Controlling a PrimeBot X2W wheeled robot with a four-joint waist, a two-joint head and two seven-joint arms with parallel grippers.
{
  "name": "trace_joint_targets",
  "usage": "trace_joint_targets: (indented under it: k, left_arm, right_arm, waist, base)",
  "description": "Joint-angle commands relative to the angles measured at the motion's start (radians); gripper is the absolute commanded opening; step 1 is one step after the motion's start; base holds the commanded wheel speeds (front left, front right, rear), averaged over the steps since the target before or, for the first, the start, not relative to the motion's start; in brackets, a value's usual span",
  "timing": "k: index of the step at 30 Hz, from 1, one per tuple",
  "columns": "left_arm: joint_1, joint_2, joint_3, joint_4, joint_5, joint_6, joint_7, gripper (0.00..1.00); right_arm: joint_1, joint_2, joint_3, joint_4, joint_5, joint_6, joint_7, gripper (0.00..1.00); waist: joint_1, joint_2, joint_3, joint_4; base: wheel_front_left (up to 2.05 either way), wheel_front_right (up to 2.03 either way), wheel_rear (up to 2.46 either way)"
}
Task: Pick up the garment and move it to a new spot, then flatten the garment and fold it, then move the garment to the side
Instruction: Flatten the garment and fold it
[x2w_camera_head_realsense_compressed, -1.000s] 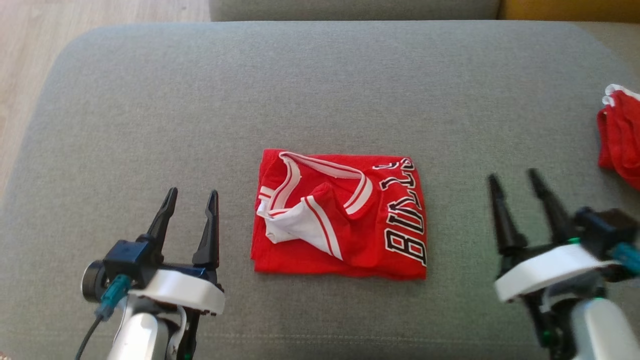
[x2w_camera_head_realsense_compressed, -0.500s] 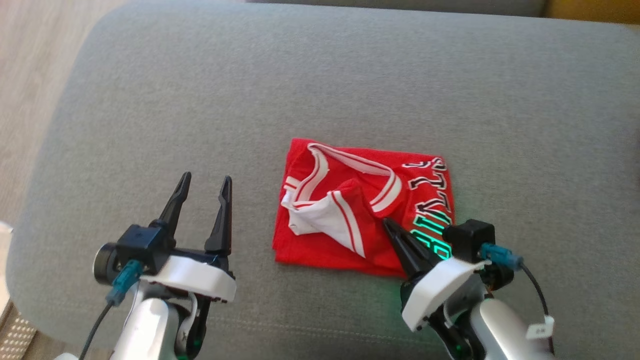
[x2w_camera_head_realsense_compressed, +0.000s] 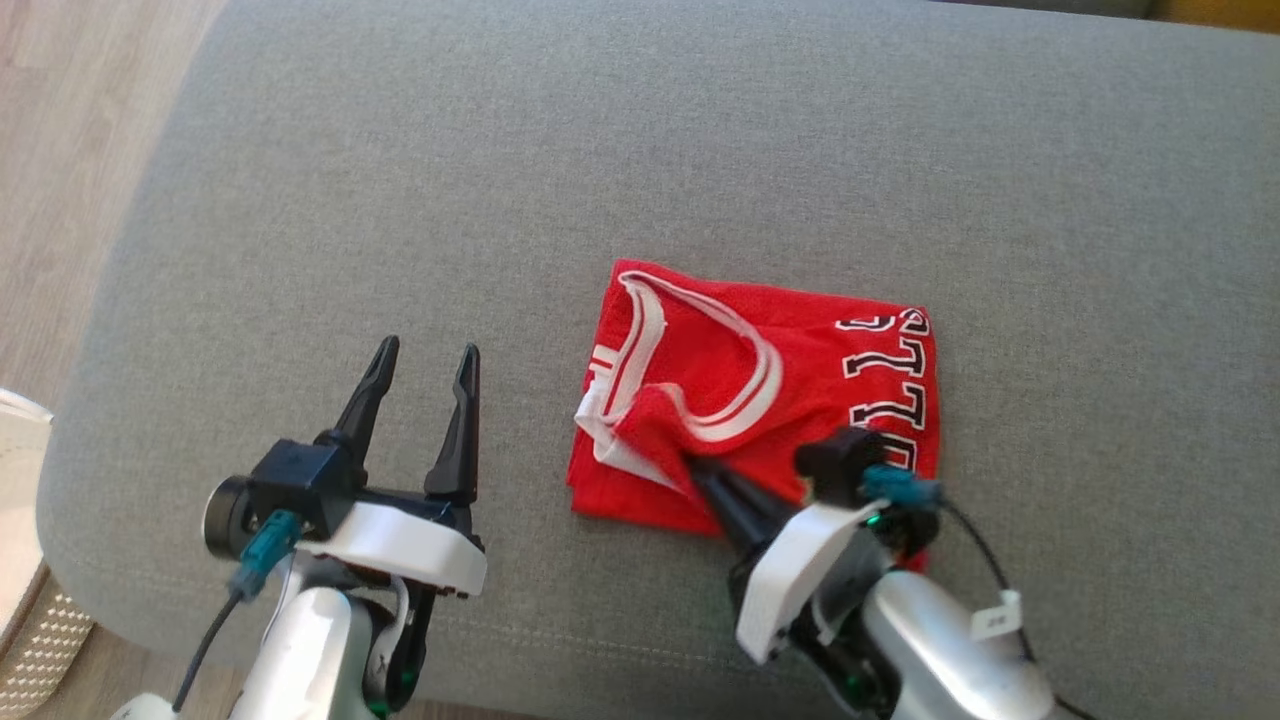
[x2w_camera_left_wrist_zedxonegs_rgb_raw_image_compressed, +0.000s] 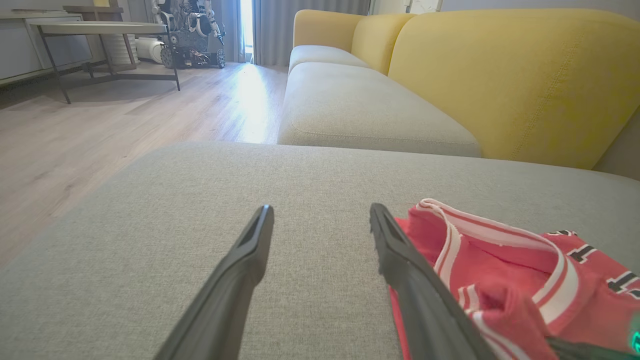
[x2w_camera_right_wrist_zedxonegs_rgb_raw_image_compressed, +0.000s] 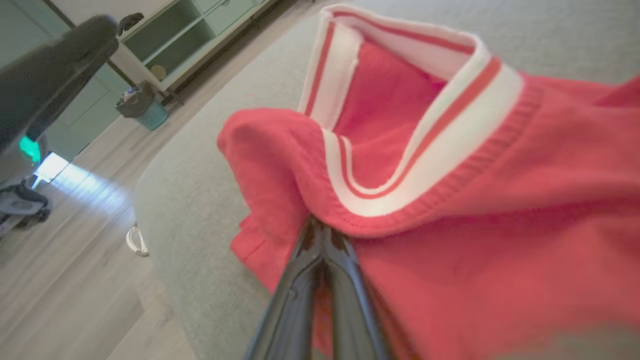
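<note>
One end effector (x2w_camera_right_wrist_zedxonegs_rgb_raw_image_compressed: 320, 229) apparently pinches garment (x2w_camera_head_realsense_compressed: 825, 350).

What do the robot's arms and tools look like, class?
The left tool and right tool each have two long, tapering black fingers on a white shell and silvery forearm. A teal connector with a dark cable plugs into each wrist's black block; the right cable bears a white tag.
</note>
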Motion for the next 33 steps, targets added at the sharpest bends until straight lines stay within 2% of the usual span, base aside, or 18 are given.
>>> trace_joint_targets:
  k: [1,7,12,16,22,23,24,25,33]
  left_arm:
    - [-0.04,0.005,0.036,-0.037,-0.009,0.001,-0.012,1.0]
    - [-0.038,0.003,0.041,-0.042,-0.009,0.001,-0.012,1.0]
    - [-0.03,0.002,0.051,-0.042,-0.006,0.002,-0.012,1.0]
    - [-0.013,0.006,0.061,-0.04,-0.001,0.007,-0.012,1.0]
    - [0.005,0.02,0.074,-0.041,0.003,0.015,-0.012,1.0]
    - [0.007,0.022,0.076,-0.041,0.002,0.016,-0.012,1.0]
    - [0.009,0.025,0.079,-0.041,0.002,0.017,-0.012,1.0]
    - [0.011,0.028,0.081,-0.042,0.002,0.019,-0.012,1.0]
    - [0.051,0.047,0.1,-0.051,-0.003,0.042,-0.009,1.0]
  right_arm:
    - [-0.018,0.022,0.049,-0.018,0.018,-0.001,0.001,0.0]
    - [-0.031,0.022,0.127,0.001,0.042,-0.001,0.008,0.0]
    - [-0.045,0.01,0.16,-0.035,0.059,-0.001,-0.03,0.0]
    - [-0.036,-0.014,0.107,-0.109,0.056,-0.001,-0.07,0.0]
    - [0.025,-0.059,-0.053,-0.246,0.017,-0.001,-0.065,0.0]
    - [0.039,-0.064,-0.089,-0.269,0.004,-0.001,-0.063,0.2]
    - [0.054,-0.066,-0.127,-0.292,-0.009,-0.001,-0.061,0.52]
    - [0.071,-0.066,-0.169,-0.312,-0.023,-0.001,-0.057,1.0]
    - [0.183,-0.039,-0.453,-0.455,-0.179,-0.001,-0.022,1.0]
  waist:
    - [0.0,0.0,-0.001,-0.002]
    - [0.0,0.0,-0.001,-0.011]
    - [0.0,0.0,-0.011,-0.032]
    - [0.0,0.0,-0.034,-0.058]
    - [0.0,0.0,-0.067,-0.095]
    - [0.0,0.0,-0.071,-0.1]
    - [0.0,0.0,-0.076,-0.105]
    - [0.0,0.0,-0.083,-0.11]
    - [0.0,0.0,-0.131,-0.135]
  base:
    - [0.0,0.0,0.0]
    - [0.0,0.0,0.0]
    - [0.0,0.0,0.0]
    - [0.0,0.0,0.0]
    - [0.0,0.0,0.0]
    - [0.0,0.0,0.0]
    - [0.0,0.0,0.0]
    - [0.0,0.0,0.0]
    - [0.0,0.0,0.0]
